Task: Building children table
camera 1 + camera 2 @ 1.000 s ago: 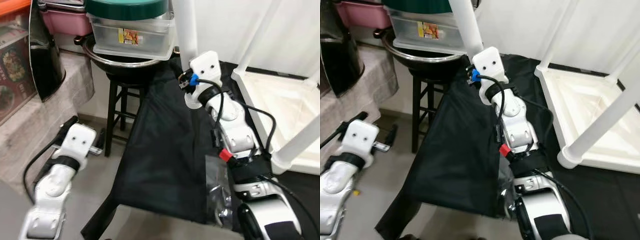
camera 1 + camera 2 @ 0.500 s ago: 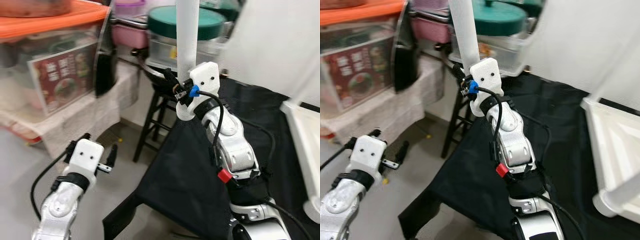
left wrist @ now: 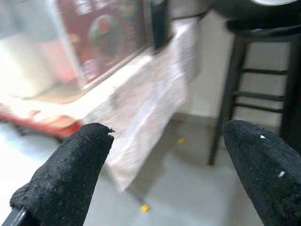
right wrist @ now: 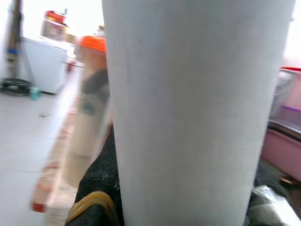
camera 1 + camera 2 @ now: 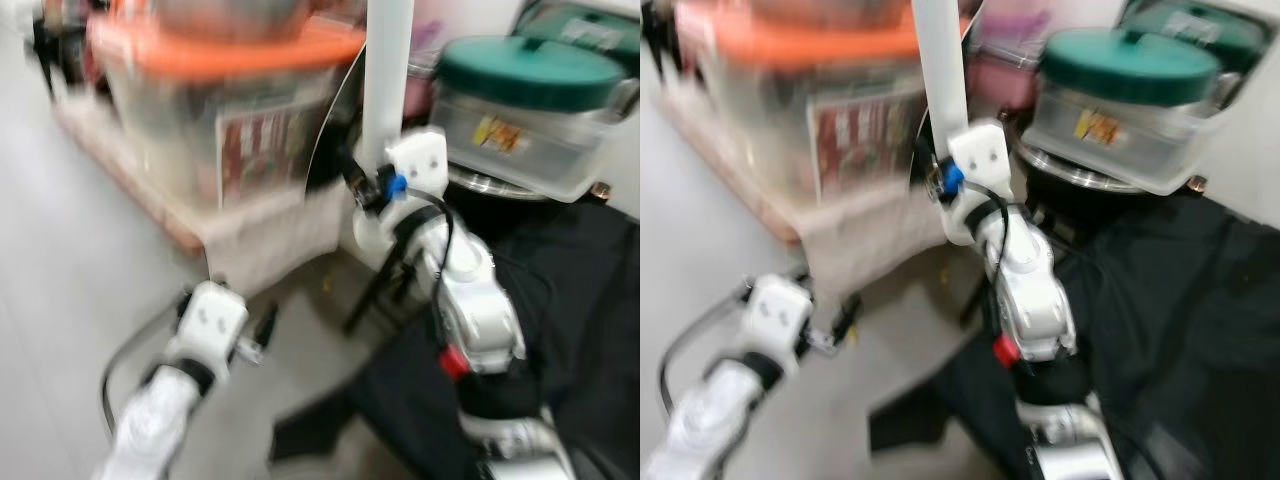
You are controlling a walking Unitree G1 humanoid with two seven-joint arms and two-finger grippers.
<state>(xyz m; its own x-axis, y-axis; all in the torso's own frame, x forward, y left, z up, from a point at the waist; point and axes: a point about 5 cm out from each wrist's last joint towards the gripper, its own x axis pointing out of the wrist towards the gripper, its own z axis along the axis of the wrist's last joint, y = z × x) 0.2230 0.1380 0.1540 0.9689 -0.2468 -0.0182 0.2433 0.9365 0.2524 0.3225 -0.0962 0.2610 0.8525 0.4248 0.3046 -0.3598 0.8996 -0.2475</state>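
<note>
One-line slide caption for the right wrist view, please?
Right end effector grips an upright white table leg; orange-lidded container blurred behind.

The black-draped worktop stands just beside the black stool, which rests on the grey floor. Left of the stool, a low cloth-covered shelf bears a clear bin with an orange lid. The stool bears a metal basin.

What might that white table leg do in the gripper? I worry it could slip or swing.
The white table leg looks stiff and smooth, so it could slip. It stands tall above the right gripper, held near its lower end, so probably top-heavy and apt to swing.
</note>
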